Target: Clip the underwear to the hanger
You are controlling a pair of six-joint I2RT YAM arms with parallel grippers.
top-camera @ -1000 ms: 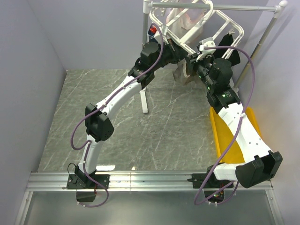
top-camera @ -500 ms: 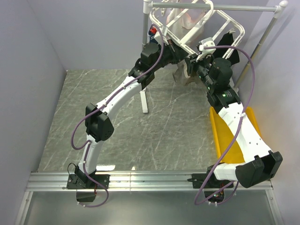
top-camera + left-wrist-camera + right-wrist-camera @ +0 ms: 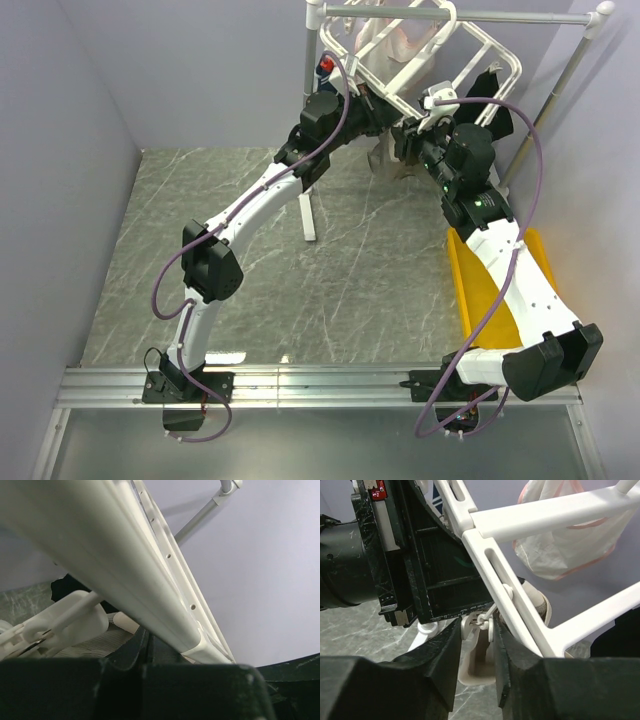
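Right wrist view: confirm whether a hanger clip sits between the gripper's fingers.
Yes, the clip dangling from the hanger sits between both fingers of the right gripper.

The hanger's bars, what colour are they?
White; the hanger shows best in the right wrist view.

You had two matching arms to work with: the left arm and the right arm each wore smooth white link shells between bulky black joint housings. A purple cable looped loosely along each arm from a black base. You could spot a small green light on the right arm's black forearm housing and a red tag beside a white strip on the left arm's boxy black end housing, while the right gripper had matte black, blocky fingers with a faintly grainy surface.
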